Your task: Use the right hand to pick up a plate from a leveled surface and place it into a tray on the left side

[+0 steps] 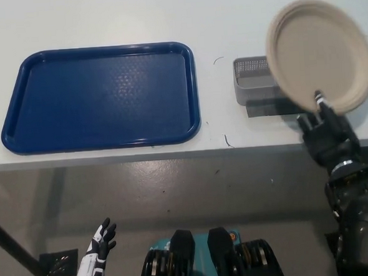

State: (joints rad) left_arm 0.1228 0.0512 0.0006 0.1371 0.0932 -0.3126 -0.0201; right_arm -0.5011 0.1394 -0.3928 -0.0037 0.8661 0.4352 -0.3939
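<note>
- Holding the plate in my black right hand, I have it up off the little gray stand at the right side of the table.
- My right hand is closed on the plate's near edge, and one finger lies over the rim.
- The plate is tan and round. It is tilted, so I can see right into it. It hangs above the table, to the right of the stand and partly in front of it.
- I think the picking up step is done and the carrying step is starting.
- Next, I need to swing the plate to my left, over the bare bit of table, until it is above the blue tray.
- Then I should turn the plate flat and lower it inside the tray's rim before I let go.
- I must hold on tight, because I only have one edge and the plate could slip or tip.
- My white left hand rests down low below the table edge, with its fingers spread and nothing in it.
- Counting: one plate, one tray, one gray stand, one table.
- The tray has nothing in it yet.
</note>
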